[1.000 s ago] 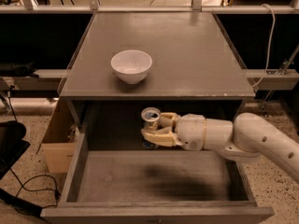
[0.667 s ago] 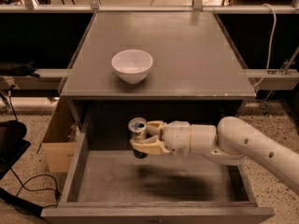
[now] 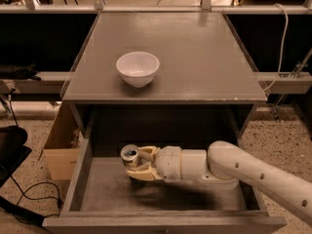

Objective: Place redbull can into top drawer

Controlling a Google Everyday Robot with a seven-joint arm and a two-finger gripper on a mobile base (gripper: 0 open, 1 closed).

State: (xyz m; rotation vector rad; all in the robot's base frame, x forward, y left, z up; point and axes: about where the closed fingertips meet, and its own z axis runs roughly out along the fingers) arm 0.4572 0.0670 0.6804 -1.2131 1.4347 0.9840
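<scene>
Cabinet (image 3: 195, 57): grey, flat top, fills the middle of your view.

Drawer (image 3: 82, 177): pulled fully out toward the near side, as wide as the cabinet, plank floor showing.

Arm (image 3: 253, 172): enters from the near right corner and crosses the right drawer wall. It lies nearly level, reaching left over the drawer floor. The thick white forearm tapers into a blocky wrist about mid-drawer. It throws a dark shadow on the planks just near of the wrist.

Box (image 3: 61, 140): cardboard, on the floor against the cabinet's left side, beside the drawer.

Bowl (image 3: 138, 68): white, upright on the cabinet top, left of centre.

Gripper (image 3: 137, 165): inside the drawer, left of centre, pointing left. Its two cream fingers (image 3: 146, 153) are clamped on the can, one on the far side and one on the near side.

Can (image 3: 129, 154): held upright in that clamp, silver top facing you, low over the drawer floor toward the far left part. You cannot tell whether its base touches the planks.

Change from a second ago: arm and can have moved left and down. The can was up near the cabinet's front opening, right of where it is now. It now sits lower, inside the drawer. The bowl and drawer have not shifted.
</scene>
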